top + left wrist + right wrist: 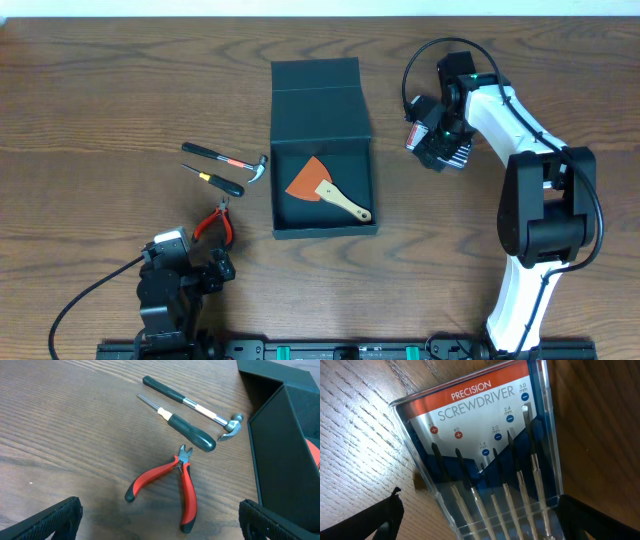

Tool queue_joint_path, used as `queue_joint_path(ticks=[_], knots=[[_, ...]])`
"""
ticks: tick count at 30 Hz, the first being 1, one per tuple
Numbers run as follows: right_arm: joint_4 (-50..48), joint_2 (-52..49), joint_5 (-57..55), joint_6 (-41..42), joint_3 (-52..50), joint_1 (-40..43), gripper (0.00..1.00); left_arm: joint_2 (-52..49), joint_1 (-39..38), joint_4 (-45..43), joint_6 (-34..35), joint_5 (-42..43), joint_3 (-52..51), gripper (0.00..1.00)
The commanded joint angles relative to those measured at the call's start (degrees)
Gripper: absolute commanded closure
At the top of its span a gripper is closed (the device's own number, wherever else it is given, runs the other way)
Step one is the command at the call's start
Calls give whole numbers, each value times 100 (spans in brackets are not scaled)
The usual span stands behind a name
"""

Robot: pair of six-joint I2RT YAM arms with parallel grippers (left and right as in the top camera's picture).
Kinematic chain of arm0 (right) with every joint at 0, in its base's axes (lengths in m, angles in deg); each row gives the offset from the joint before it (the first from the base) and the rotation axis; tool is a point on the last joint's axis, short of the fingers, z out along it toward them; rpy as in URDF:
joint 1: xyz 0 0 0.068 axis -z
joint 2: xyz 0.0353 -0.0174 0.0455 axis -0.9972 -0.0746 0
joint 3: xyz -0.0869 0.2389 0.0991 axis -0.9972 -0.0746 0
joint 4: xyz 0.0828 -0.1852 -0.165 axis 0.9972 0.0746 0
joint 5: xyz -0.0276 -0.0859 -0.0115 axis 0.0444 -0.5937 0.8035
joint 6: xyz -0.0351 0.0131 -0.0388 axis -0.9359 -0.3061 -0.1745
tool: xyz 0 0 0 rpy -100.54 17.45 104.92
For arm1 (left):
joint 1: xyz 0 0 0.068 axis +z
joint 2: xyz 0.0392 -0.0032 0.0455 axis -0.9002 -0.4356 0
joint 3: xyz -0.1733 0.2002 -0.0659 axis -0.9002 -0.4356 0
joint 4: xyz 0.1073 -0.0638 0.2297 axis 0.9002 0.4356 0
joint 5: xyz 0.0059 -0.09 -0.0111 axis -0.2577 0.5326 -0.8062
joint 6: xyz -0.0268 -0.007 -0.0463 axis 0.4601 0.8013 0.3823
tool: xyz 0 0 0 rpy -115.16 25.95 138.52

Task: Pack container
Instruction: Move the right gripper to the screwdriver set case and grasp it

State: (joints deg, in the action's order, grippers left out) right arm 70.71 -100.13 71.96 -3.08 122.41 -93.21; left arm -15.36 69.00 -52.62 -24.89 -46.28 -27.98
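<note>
The container point(325, 232), a dark teal-black box, stands open mid-table with its flap lid point(318, 95) laid back. An orange scraper point(328, 190) with a wooden handle lies inside. The box wall also shows in the left wrist view point(285, 445). My right gripper point(440, 145) is open to the right of the box, its fingers point(480, 520) straddling a clear pack of precision screwdrivers point(480, 435). A gap shows at the left finger. My left gripper point(195, 255) is open and empty point(162, 517), just short of the red-handled pliers point(175, 485).
A hammer point(225, 158) and a dark-handled screwdriver point(215, 180) lie left of the box, with the pliers point(215, 222) below them. They also show in the left wrist view, hammer point(200, 407) and screwdriver point(185, 432). The table's front rail runs along the bottom.
</note>
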Motion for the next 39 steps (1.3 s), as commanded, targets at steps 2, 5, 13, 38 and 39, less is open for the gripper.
queue_joint_path(ticks=[2,5,13,38,39], knots=[[-52,-149,-114,-98,35,39,4,26,-7,-22,-48,-11,-50,1],[-138,-146,-455,-98,35,7,6,26,-7,-20,-48,-9,-50,2],[-501,-146,-1001,-278,35,-31,1,26,-7,-22,-48,-9,-50,1],[-568,-170,876,-26,33,656,1,26,-7,-22,-48,-11,-50,2],[-568,-170,905,-24,33,664,1,26,-7,-22,-48,-11,-50,1]])
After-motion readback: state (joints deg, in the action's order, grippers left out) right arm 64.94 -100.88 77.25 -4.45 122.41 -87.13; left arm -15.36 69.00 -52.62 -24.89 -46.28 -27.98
